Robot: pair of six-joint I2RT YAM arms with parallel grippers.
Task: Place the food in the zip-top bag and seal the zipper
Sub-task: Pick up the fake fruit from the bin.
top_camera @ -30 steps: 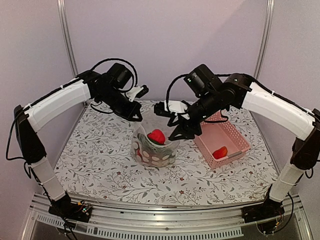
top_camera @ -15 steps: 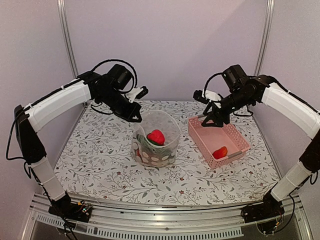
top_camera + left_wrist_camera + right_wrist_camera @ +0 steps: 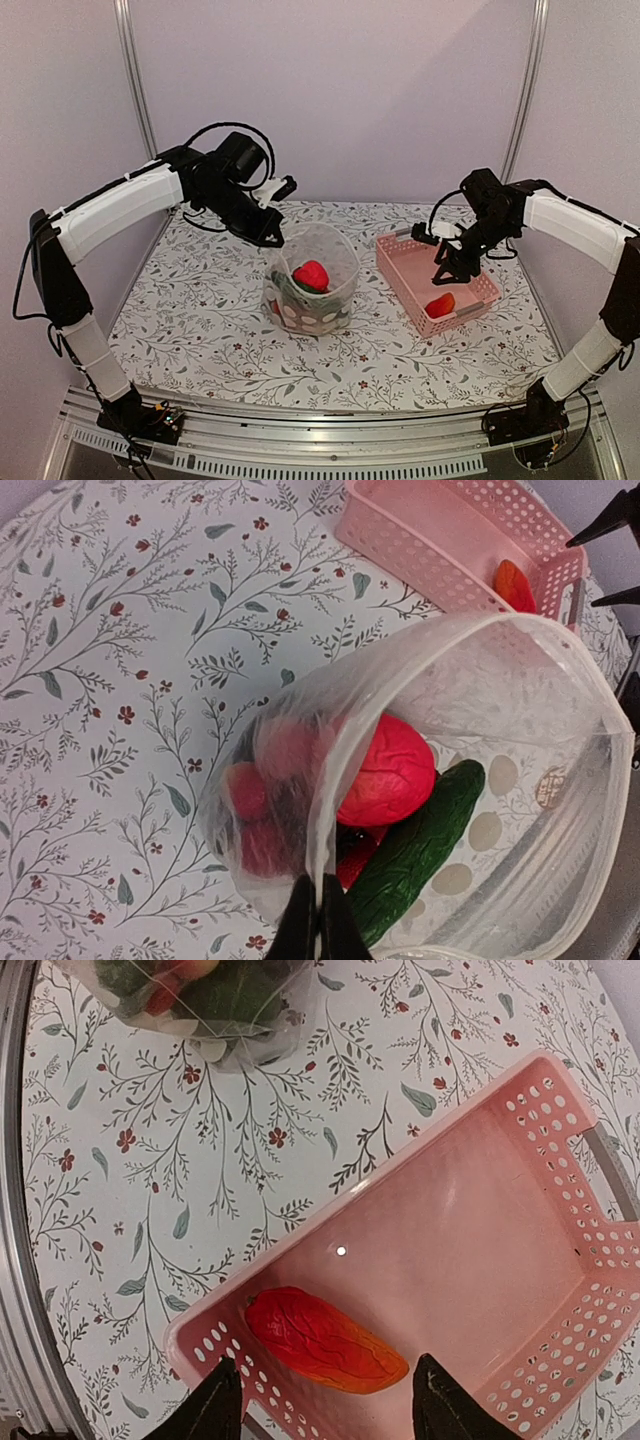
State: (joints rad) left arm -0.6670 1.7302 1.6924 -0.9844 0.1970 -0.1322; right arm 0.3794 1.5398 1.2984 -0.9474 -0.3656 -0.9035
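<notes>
The clear zip-top bag [image 3: 338,258] stands open mid-table, and my left gripper [image 3: 274,237] is shut on its far-left rim, seen pinched in the left wrist view [image 3: 318,920]. The zipper [image 3: 560,645] runs round the gaping mouth, unsealed. Inside lie food pieces: a red round fruit [image 3: 390,770], a dark green long piece [image 3: 425,840] and small red fruits [image 3: 250,815]. My right gripper [image 3: 447,278] hangs open over the pink basket [image 3: 398,268]. A red-orange fruit [image 3: 325,1340] lies just below and between its spread fingers [image 3: 330,1412], untouched.
The pink lattice basket [image 3: 480,1230] sits right of the bag, with the fruit at its near corner. Floral cloth [image 3: 200,320] covers the table. Frame posts [image 3: 135,80] stand at the back corners.
My right arm swung from the bag's mouth rightward and came down over the basket, fingers still apart. The left gripper kept its hold on the bag rim.
</notes>
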